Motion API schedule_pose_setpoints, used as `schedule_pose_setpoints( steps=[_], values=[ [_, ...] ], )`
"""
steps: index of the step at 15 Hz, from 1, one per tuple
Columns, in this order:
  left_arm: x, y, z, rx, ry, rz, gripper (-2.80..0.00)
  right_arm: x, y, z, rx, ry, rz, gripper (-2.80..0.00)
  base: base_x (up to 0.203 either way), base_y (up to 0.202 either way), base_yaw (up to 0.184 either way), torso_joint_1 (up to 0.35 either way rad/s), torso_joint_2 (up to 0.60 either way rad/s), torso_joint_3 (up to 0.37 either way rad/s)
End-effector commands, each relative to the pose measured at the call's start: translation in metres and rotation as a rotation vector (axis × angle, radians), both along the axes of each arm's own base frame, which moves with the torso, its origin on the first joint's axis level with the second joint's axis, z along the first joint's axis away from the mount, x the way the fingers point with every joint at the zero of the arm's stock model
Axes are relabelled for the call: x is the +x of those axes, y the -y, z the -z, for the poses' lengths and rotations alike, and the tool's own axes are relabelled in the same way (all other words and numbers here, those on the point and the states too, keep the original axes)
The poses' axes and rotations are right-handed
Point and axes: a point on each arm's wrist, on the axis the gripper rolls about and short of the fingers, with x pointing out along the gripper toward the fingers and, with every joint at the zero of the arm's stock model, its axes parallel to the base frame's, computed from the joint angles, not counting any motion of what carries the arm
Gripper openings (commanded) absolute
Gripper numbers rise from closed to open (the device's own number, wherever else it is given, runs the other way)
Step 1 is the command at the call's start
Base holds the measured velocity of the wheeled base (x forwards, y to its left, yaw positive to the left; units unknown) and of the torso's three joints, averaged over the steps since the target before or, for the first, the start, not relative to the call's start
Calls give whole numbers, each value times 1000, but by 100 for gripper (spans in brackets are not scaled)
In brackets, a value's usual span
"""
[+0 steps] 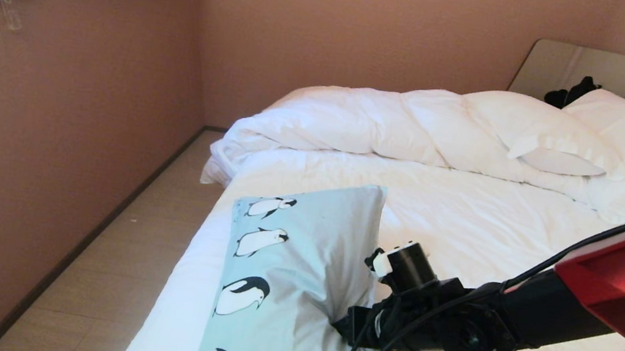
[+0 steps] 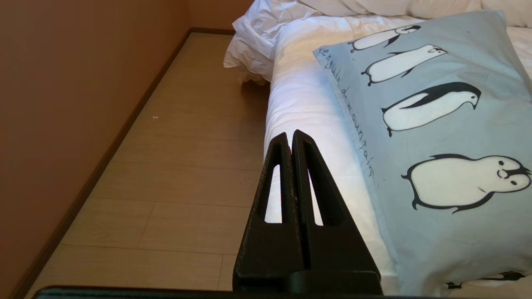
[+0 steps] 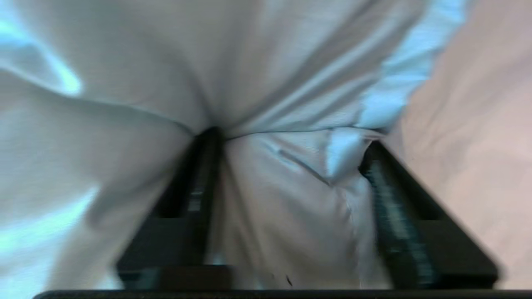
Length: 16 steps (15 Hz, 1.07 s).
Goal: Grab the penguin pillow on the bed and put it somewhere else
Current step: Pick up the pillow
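Bed (image 1: 464, 235): white sheet, wrinkled. Penguin pillow (image 1: 286, 270) lies on the sheet at the near left edge, pinched into a crease along its right side. Bunched white duvet (image 1: 358, 120) runs across the far side. Two plain white pillows (image 1: 547, 136) at the head end, with a black clothing bundle (image 1: 573, 92) behind them.
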Motion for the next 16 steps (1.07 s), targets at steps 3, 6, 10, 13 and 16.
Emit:
schedule_pose_setpoints(
  steps=[3, 6, 10, 13, 16],
  values=[
    [0, 0, 1, -1, -2, -1, -280, 0, -3, 1, 5, 0, -4, -280, 0, 0, 0, 0, 0, 0],
    [0, 0, 1, -1, -2, -1, -280, -5, -9, -2, 23, 29, -3, -280, 0, 0, 0, 0, 0, 0],
    [0, 0, 1, -1, -2, 0, -280, -11, -14, 0, -54, 141, 51, -280, 0, 0, 0, 0, 0, 0],
    [0, 0, 1, -1, -3, -1, -280, -16, -11, -20, -37, 217, 69, -280, 0, 0, 0, 0, 0, 0],
    [0, 0, 1, -1, -2, -1, -280, -16, 2, -56, 38, 286, 122, -280, 0, 0, 0, 0, 0, 0]
  ],
)
